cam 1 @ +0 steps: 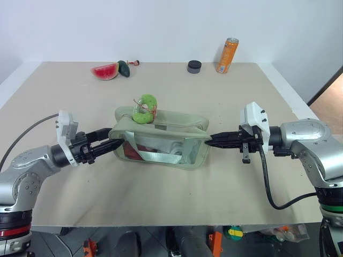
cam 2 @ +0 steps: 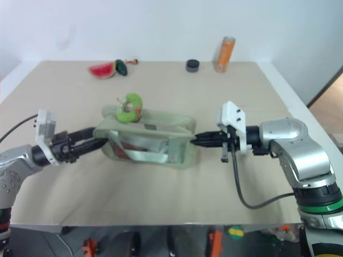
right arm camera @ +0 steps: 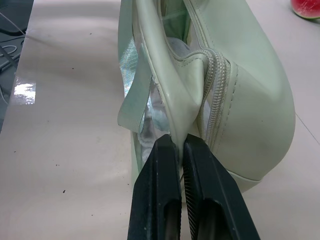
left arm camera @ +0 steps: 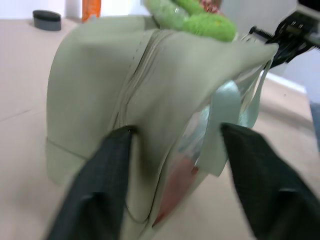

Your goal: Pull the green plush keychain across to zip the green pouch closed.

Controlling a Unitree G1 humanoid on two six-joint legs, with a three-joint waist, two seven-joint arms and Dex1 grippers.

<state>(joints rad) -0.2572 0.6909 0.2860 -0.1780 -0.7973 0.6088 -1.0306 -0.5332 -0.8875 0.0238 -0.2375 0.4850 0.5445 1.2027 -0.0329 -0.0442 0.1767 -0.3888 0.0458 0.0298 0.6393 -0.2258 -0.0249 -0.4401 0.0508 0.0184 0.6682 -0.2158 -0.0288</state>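
The green pouch [cam 1: 177, 124] lies mid-table, its zipper [right arm camera: 218, 95] running along the top. The green plush keychain [cam 1: 144, 108] rests on the pouch's top near its left end, and it also peeks over the fabric as the keychain [left arm camera: 210, 25] in the left wrist view. My left gripper [cam 1: 113, 141] is level at the pouch's left end, open, with one finger [left arm camera: 107, 165] against the fabric and the other beside the webbing strap [left arm camera: 222, 115]. My right gripper [right arm camera: 177, 144] is shut on a fold of fabric at the pouch's right end.
At the table's far edge sit a watermelon slice toy [cam 1: 105, 71], a dark green avocado toy [cam 1: 124, 68], a black round lid [cam 1: 194, 66] and an orange can [cam 1: 228, 55]. Bare tabletop [cam 1: 161, 187] lies in front of the pouch.
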